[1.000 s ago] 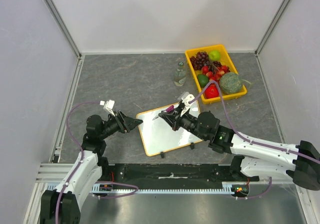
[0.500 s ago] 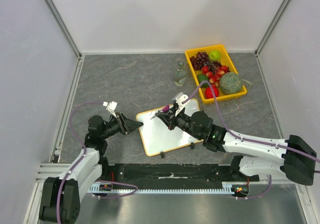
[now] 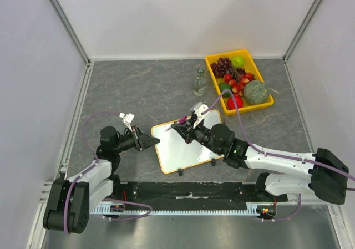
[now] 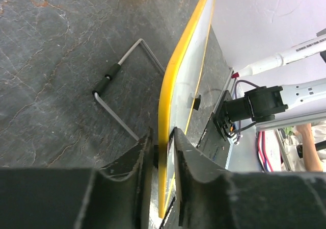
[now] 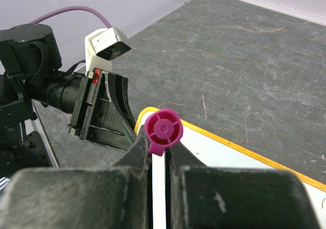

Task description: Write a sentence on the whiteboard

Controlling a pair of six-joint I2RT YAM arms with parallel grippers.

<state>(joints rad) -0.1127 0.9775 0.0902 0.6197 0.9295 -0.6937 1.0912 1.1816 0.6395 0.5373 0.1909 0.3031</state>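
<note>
Resting on the table between the two arms, the whiteboard was flanked at its left rim by the left gripper, whose fingers were set close on either side of the yellow edge, though a firm clamp could not be confirmed. A purple marker was clenched in the right gripper and held over the board's far left corner.

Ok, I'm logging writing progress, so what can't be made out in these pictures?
Tip of the marker: right wrist view, behind its own back end and the right jaws; top view, too small.
Writing on the whiteboard: top view, right arm covers part; left wrist view, seen edge-on.
Whether the left jaws touch its rim: left wrist view, gaps in shadow.
</note>
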